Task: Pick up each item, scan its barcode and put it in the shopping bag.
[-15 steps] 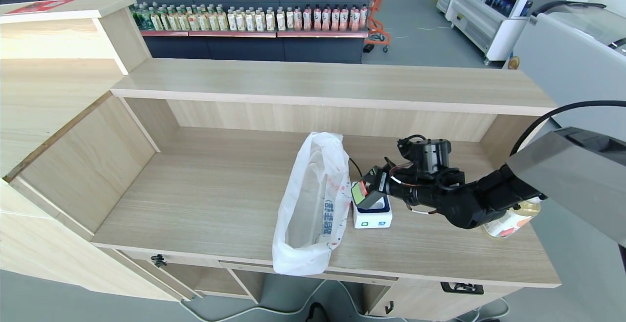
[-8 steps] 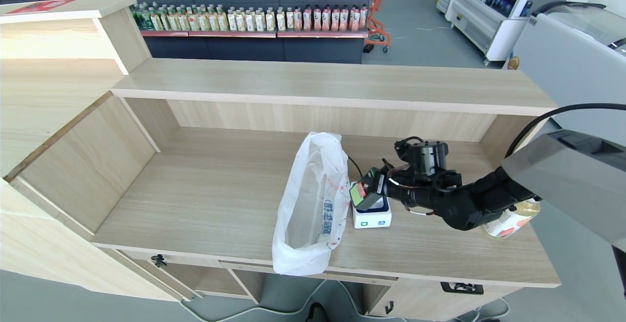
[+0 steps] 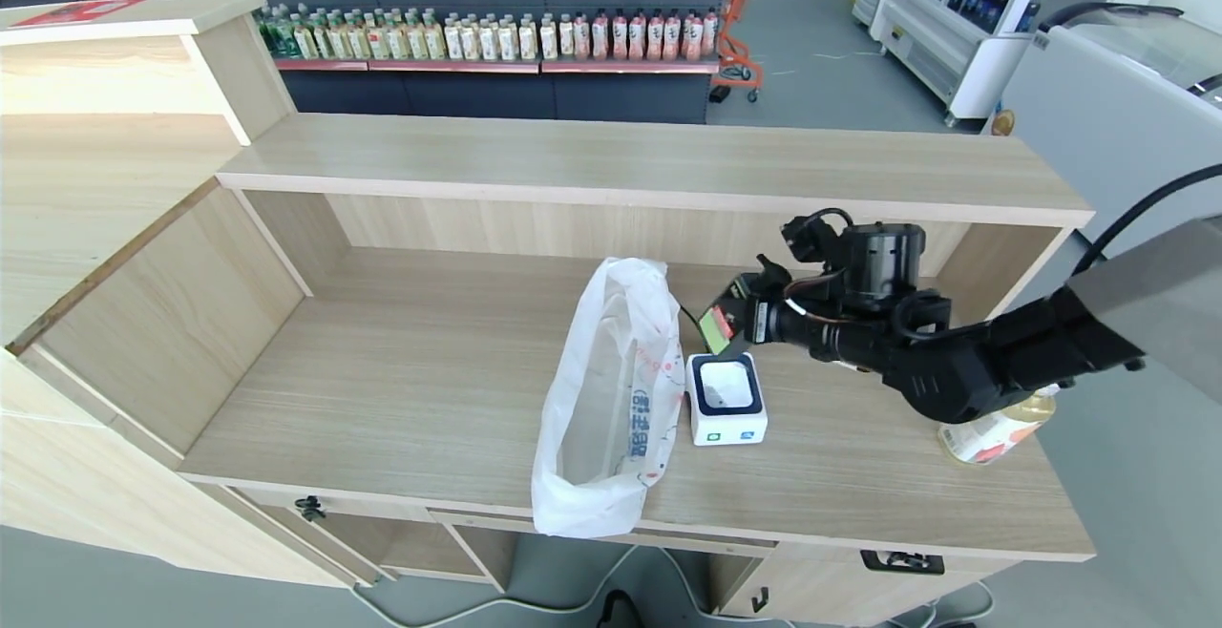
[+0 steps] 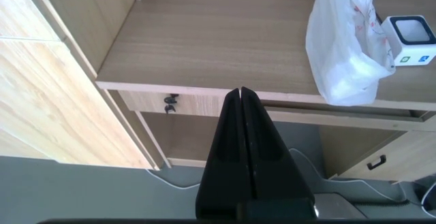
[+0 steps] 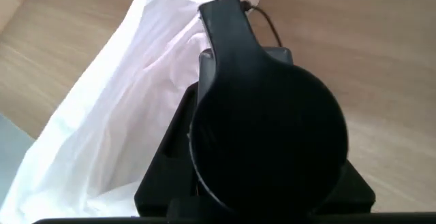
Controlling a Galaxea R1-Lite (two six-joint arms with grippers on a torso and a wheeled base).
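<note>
My right gripper (image 3: 733, 317) is shut on a small pack with a green and red face (image 3: 714, 330). It holds the pack in the air just behind and above the white barcode scanner (image 3: 726, 399). The white plastic shopping bag (image 3: 606, 399) stands open on the counter, touching the scanner's left side. In the right wrist view a dark round shape (image 5: 269, 142) hides the fingertips, with the bag (image 5: 102, 115) beyond it. My left gripper (image 4: 240, 91) is shut and holds nothing; it hangs higher than the counter, out in front of its front edge, to the left of the bag (image 4: 344, 40) and the scanner (image 4: 407, 40).
A bottle of yellowish drink (image 3: 993, 429) stands at the counter's right end, partly behind my right arm. The scanner's cable (image 3: 691, 318) runs back behind the bag. A raised shelf (image 3: 649, 165) borders the far side, and a side wall (image 3: 172, 313) closes the left.
My right gripper has risen with the pack, up and back from just over the scanner. The scanner's top window is now uncovered. The bag and bottle have not moved.
</note>
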